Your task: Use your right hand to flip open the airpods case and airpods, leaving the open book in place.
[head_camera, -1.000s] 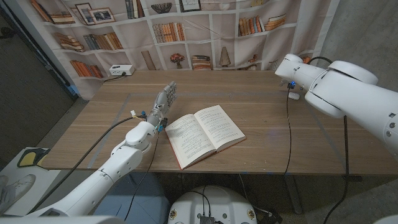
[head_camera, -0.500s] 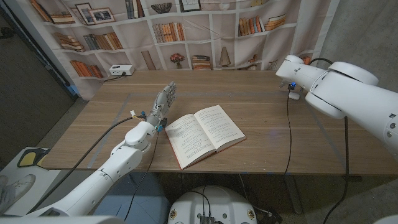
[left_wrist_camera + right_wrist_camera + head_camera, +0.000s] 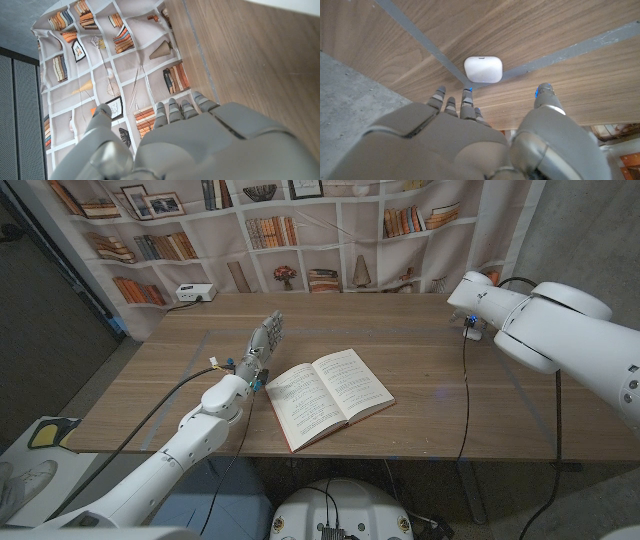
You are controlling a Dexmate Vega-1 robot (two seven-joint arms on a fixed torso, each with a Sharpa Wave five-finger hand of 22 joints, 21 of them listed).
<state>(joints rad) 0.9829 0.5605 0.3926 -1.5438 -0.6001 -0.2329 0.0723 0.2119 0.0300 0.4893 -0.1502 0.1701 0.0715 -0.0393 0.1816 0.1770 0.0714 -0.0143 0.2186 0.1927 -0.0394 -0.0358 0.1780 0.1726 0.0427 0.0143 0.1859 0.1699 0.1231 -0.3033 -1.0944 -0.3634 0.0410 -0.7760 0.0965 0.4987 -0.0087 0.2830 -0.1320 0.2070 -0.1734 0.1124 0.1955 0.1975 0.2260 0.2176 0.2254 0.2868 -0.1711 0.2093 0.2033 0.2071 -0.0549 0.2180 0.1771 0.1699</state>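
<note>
The white airpods case (image 3: 483, 69) lies shut on the wood where two grey tape lines cross; in the head view the airpods case (image 3: 473, 333) is a small white shape at the table's far right. My right hand (image 3: 485, 145) hovers over it with its fingertips (image 3: 465, 97) just short of the case and the thumb spread to the side, holding nothing. The open book (image 3: 330, 395) lies pages up at the table's middle. My left hand (image 3: 262, 345) stands upright left of the book with fingers straight and nothing in it, and the left wrist view shows the palm side of this left hand (image 3: 175, 145).
My right arm (image 3: 545, 320) reaches in over the table's right side, and its black cable (image 3: 464, 395) hangs down across the wood. A white power box (image 3: 195, 292) sits at the back left. A printed bookshelf backdrop (image 3: 300, 230) stands behind the table.
My right arm has barely moved. The book and the left hand have not moved.
</note>
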